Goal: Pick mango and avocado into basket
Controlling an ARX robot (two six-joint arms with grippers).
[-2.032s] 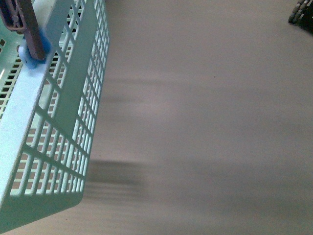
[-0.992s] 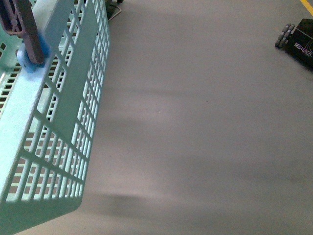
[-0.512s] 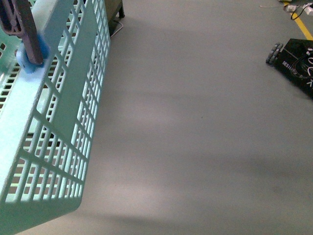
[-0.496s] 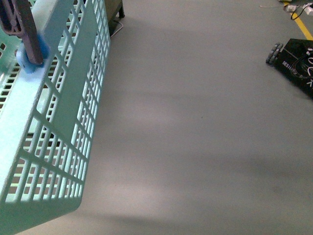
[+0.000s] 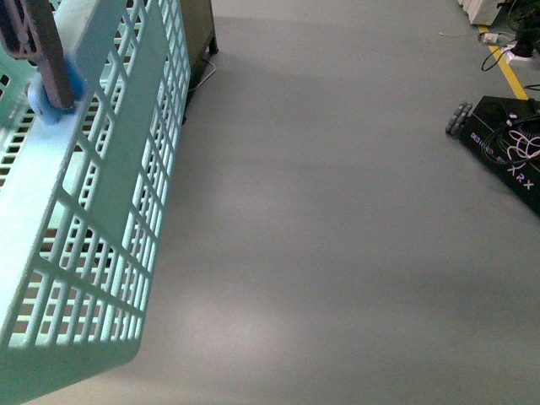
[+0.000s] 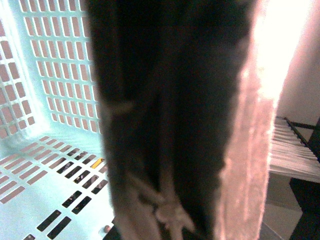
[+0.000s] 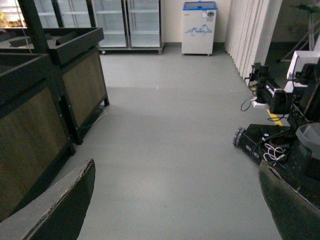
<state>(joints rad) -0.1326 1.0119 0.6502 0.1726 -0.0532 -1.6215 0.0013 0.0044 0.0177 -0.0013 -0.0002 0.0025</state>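
The pale turquoise basket (image 5: 101,211) hangs at the left of the front view, its lattice side toward me and its brown handle (image 5: 42,51) rising from a blue pivot. In the left wrist view the brown handle (image 6: 170,115) fills the middle, very close and blurred, with a white tie (image 6: 150,200) on it; my left gripper is shut on it, its fingers hidden. The basket's slotted bottom (image 6: 45,175) shows beyond. My right gripper (image 7: 175,200) is open and empty above the grey floor. No mango or avocado is in view.
Grey floor (image 5: 337,236) fills most of the front view. A black wheeled robot base with cables (image 5: 506,143) stands at the right. Dark wooden display stands (image 7: 55,85) line one side; glass-door fridges (image 7: 125,22) and a white chest freezer (image 7: 199,27) stand at the far wall.
The view over the floor has shifted: the black wheeled base at the right has come further into view and lower, and a stand's leg now shows beside the basket. The basket holds its place.
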